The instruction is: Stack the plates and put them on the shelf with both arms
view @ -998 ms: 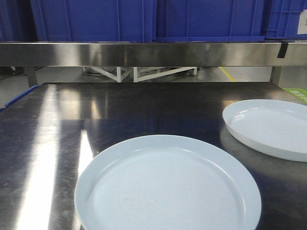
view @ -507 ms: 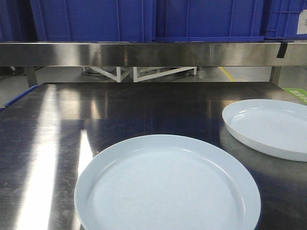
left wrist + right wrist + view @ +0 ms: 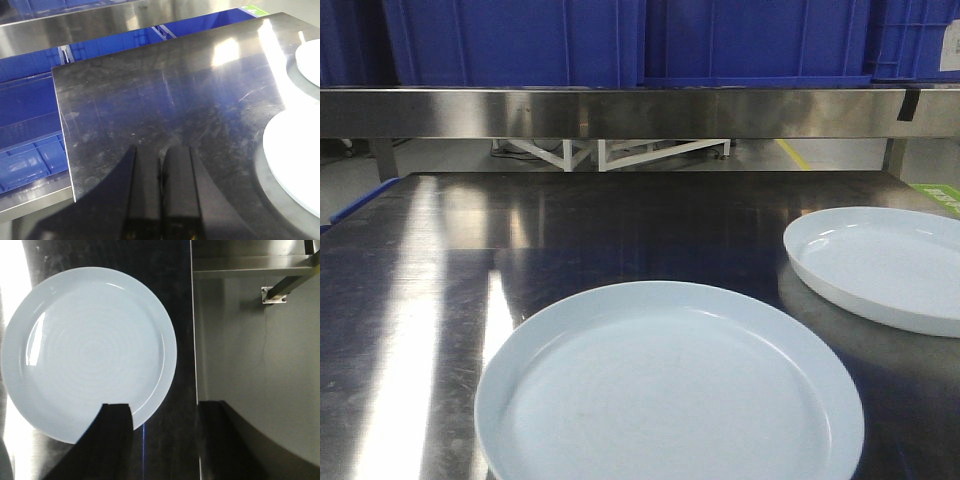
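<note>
Two plates on the table right now, both lying flat with the open side up. They're round, so there's no long axis to line up on, and the only way they point is rim-up. The near plate [image 3: 670, 385] sits front and middle on the dark steel tabletop [image 3: 440, 280]. The far plate [image 3: 880, 265] is further back and off to the right, close to the table's right edge, with a gap between the two. Not stacked. The shelf [image 3: 620, 110] runs across the far side, its brushed front rail level, with blue bins [image 3: 520, 40] showing above it.

Left gripper [image 3: 161, 150]: fingers pressed together, nothing between them, hanging over bare tabletop to the left of the plates, near the table's left edge.

Right gripper [image 3: 162, 404]: fingers spread wide apart, holding nothing, looking straight down on the far plate. One finger [image 3: 114, 440] overlaps the plate's rim in the wrist view and the other is out by the table edge. I can't tell if either is touching anything.
</note>
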`<state>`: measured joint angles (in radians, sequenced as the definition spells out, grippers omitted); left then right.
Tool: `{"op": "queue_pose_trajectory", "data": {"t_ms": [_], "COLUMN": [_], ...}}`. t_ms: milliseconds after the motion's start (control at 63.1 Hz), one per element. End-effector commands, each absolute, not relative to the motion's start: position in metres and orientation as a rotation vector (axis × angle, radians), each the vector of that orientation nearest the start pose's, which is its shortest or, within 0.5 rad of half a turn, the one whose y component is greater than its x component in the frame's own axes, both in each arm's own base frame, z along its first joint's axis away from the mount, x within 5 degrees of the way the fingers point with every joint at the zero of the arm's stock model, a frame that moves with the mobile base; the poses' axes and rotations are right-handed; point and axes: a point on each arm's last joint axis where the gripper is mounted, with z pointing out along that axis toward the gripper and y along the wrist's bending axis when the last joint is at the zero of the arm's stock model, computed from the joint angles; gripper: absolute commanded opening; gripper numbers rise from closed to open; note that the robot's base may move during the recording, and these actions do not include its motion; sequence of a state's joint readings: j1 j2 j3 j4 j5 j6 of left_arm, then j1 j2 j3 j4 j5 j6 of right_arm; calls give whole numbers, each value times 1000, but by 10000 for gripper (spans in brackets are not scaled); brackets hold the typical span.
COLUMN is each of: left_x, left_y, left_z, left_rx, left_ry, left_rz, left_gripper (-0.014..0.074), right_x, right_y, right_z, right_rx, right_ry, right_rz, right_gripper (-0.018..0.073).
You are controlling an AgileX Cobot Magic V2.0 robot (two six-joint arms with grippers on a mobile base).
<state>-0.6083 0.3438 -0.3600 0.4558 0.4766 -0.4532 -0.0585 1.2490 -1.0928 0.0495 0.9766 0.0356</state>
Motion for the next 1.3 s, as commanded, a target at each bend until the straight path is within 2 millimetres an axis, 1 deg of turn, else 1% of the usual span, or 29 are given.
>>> {"op": "queue_pose_trajectory", "data": {"t_ms": [0, 95, 206, 380, 586, 713, 888, 1014, 1062, 1125, 1220, 1284], "left_x": [76, 76, 76, 76, 76, 76, 76, 76, 76, 76, 76, 76], "left_y": [-34, -34, -34, -34, -34, -34, -34, -34, -34, -34, -34, -34], "left_z": [289, 289, 289, 289, 289, 289, 289, 289, 289, 289, 289, 289], "left_rx": [405, 405, 405, 405, 405, 405, 405, 405, 405, 405, 405, 405], "left_ry": [1762, 1762, 1762, 1762, 1762, 1762, 1762, 1762, 1762, 1762, 1762, 1762], "left_rz": [-296, -296, -296, -296, -296, -296, -296, -296, -296, -296, -296, -296], "left_gripper": [83, 83, 83, 83, 84, 83, 83, 83, 83, 83, 83, 83], "right_x": [261, 273, 289, 305, 317, 321, 327, 328, 328, 328, 328, 328], "right_y": [-13, -14, -15, -16, -17, -17, -17, -18, -18, -18, -18, -18], "right_z": [332, 316, 292, 269, 252, 247, 232, 229, 230, 230, 230, 230], "right_rx": [129, 118, 91, 83, 48, 16, 6, 6, 6, 1, -1, -3], "right_ry": [2556, 2614, 2692, 2742, 2756, 2755, 2791, 2797, 2793, 2793, 2793, 2793], "right_rz": [44, 41, 36, 35, 26, 18, 18, 18, 17, 10, 7, 5], "right_gripper": [430, 430, 430, 430, 428, 428, 428, 422, 404, 342, 216, 116]}}
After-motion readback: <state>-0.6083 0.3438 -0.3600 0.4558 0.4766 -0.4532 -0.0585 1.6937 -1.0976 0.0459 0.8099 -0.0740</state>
